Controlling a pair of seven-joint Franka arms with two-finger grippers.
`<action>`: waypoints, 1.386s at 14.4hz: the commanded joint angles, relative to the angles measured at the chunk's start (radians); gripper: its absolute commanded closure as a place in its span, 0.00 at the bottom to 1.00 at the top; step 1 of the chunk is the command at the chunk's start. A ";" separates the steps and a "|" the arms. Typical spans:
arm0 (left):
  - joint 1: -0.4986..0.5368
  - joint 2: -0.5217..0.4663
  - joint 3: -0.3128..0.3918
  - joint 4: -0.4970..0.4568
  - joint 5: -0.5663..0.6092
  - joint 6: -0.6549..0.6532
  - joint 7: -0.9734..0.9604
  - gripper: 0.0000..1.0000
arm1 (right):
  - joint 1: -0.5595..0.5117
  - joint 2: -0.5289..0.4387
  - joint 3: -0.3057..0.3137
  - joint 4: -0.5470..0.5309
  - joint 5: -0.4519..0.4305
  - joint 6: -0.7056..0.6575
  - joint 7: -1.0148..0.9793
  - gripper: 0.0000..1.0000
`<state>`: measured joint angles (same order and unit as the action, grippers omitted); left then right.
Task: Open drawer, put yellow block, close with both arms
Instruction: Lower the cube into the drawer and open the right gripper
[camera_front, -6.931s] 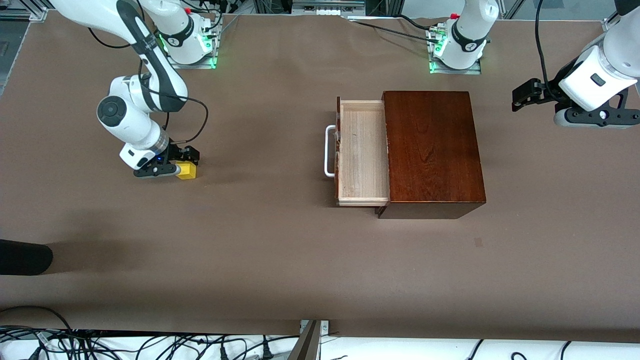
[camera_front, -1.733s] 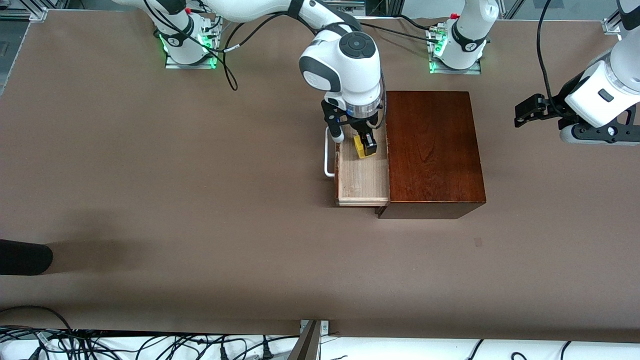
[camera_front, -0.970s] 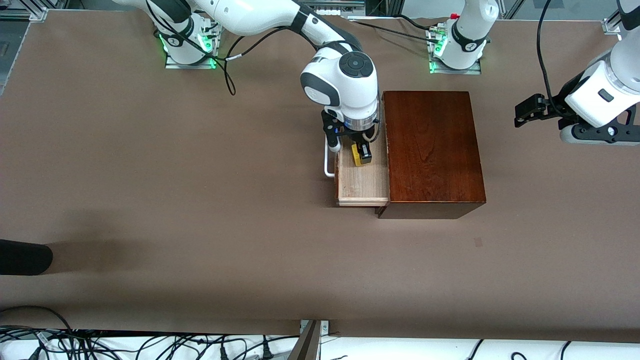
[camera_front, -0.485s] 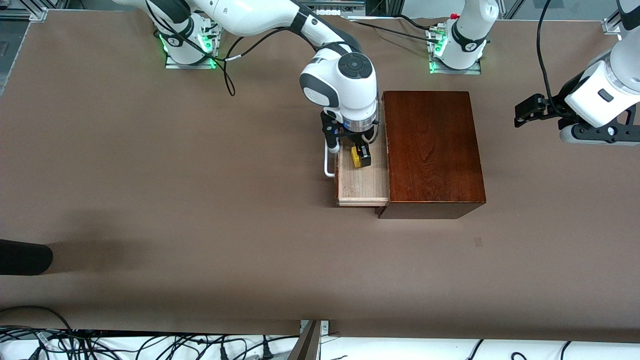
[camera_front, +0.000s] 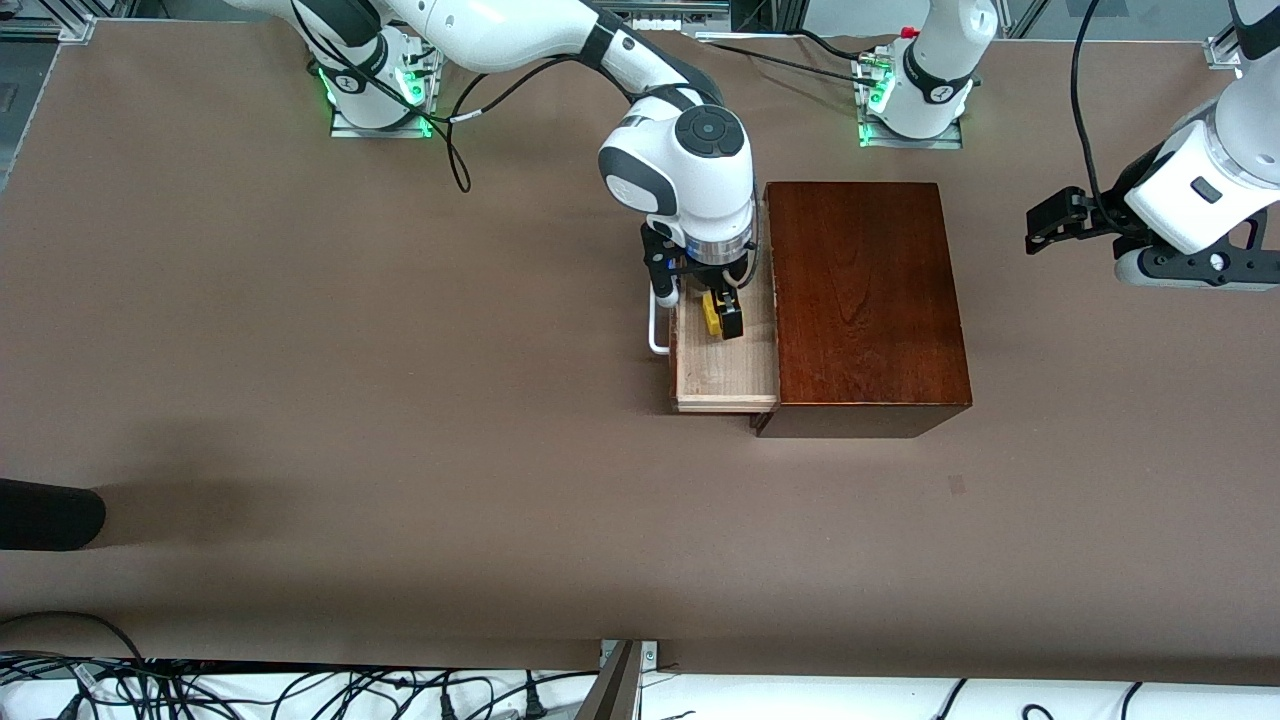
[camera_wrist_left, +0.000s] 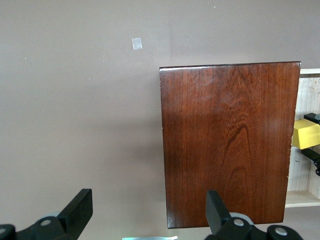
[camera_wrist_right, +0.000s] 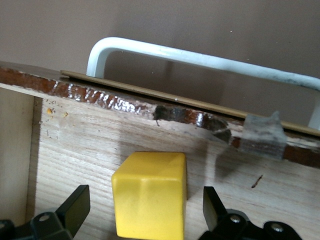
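Right hand (camera_front: 718, 318) spread around block (camera_wrist_right: 150, 195) in open drawer (camera_front: 728, 370), fingers clear of both faces; left hand (camera_wrist_left: 145, 212) spread over bare table (camera_front: 400, 400), waiting.

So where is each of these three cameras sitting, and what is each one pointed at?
Front view: high across the table, facing both arms; shows the open drawer, wooden box, right gripper in the drawer, left gripper waiting over the table's end.
Left wrist view: looks down on the box past its own open fingers.
Right wrist view: inside the drawer, the yellow block between its own open fingers.
All three share the block and drawer.
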<state>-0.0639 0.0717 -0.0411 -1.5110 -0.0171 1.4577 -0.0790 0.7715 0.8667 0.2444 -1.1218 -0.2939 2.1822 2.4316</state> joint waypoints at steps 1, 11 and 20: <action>0.000 0.006 0.000 0.028 -0.018 -0.008 0.019 0.00 | 0.000 0.006 -0.001 0.025 -0.013 -0.008 0.004 0.00; -0.013 -0.004 -0.011 0.055 -0.009 -0.022 0.016 0.00 | -0.055 -0.185 0.010 0.100 0.053 -0.307 -0.213 0.00; -0.031 -0.058 -0.016 0.041 -0.006 -0.023 0.019 0.00 | -0.221 -0.415 -0.010 0.060 0.088 -0.674 -1.240 0.00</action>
<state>-0.0801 0.0177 -0.0578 -1.4698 -0.0171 1.4462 -0.0720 0.5972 0.5151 0.2390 -1.0074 -0.2208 1.5660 1.4378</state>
